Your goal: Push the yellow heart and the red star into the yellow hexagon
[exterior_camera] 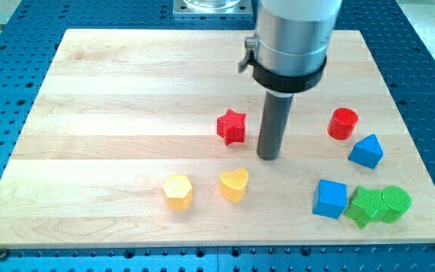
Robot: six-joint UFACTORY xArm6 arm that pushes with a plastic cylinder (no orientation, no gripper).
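Observation:
The yellow heart [234, 184] lies near the view's bottom centre. The yellow hexagon [177, 191] lies just to its left, with a small gap between them. The red star [232, 126] lies above the heart, near the board's middle. My tip [269, 156] rests on the board just right of the red star and up and to the right of the yellow heart, touching neither.
A red cylinder [343, 123] and a blue triangular block [366, 151] lie at the view's right. A blue cube [330, 199], a green star [365, 205] and a green cylinder [395, 203] cluster at the bottom right. The wooden board [112, 98] sits on a blue perforated table.

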